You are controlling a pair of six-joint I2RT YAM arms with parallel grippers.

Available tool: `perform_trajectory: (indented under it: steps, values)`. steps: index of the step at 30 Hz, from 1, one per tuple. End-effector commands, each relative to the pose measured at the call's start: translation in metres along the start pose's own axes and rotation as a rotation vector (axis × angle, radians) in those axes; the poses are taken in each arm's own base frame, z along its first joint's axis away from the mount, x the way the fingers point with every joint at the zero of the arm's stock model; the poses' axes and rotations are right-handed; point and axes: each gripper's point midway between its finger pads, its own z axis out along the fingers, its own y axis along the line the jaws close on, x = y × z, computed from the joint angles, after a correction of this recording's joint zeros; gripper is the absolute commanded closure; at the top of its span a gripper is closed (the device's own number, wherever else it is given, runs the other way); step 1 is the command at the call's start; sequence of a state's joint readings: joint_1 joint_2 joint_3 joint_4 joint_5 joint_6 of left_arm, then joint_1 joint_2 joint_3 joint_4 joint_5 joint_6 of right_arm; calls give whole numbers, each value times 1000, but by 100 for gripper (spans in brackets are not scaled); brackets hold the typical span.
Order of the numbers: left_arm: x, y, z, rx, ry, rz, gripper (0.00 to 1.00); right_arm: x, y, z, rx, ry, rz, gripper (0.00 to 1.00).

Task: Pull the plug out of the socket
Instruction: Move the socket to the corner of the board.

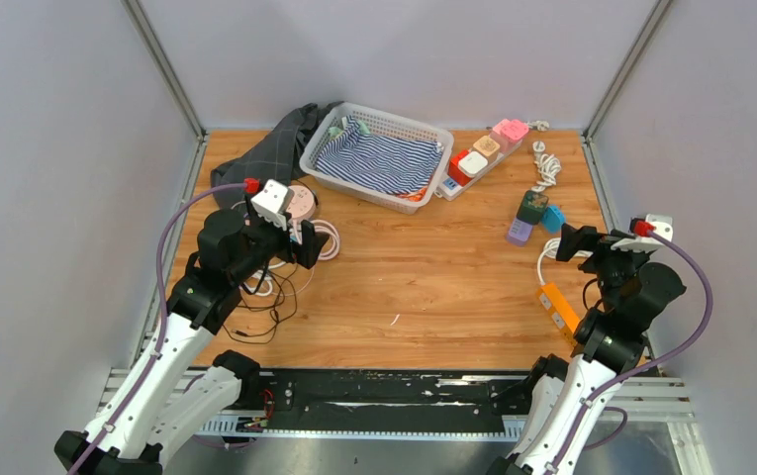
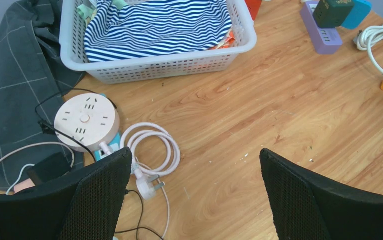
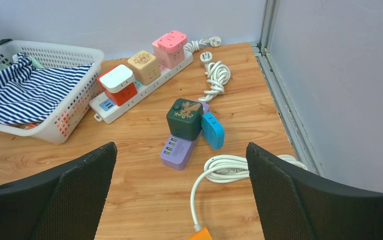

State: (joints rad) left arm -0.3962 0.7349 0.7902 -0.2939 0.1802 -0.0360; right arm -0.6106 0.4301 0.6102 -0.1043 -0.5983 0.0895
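In front of the white basket [image 2: 164, 67] and to its left, the left gripper [image 2: 195, 155] hangs spread wide and empty over the tabletop [image 1: 424, 287], with a round pink socket [image 2: 85, 121] lying close against the basket's left front corner. Right of the basket, beyond a white power strip [image 3: 144, 90] loaded with cubes, the dark green cube plug [image 3: 184, 118] sits on a purple socket strip [image 3: 175, 152], seemingly still pushed in. Farther right of the basket, the right gripper [image 3: 180, 147] hovers, spread wide and holding nothing.
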Motion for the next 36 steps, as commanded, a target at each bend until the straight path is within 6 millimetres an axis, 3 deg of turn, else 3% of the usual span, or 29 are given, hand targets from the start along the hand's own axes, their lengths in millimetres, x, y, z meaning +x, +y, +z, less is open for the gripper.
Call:
perform_trajectory:
  steps: [1,16,25,36]
  values:
    - [7,-5,-1,24,19,7,0,-3,3,1,-11,-13,14,0]
    - [6,-5,-1,25,17,7,0,6,2,3,-10,15,26,0]
    - [12,-3,3,17,47,5,0,30,31,3,-253,92,-101,0]
    - [8,-7,1,35,30,2,0,33,63,-6,-492,104,-151,0]
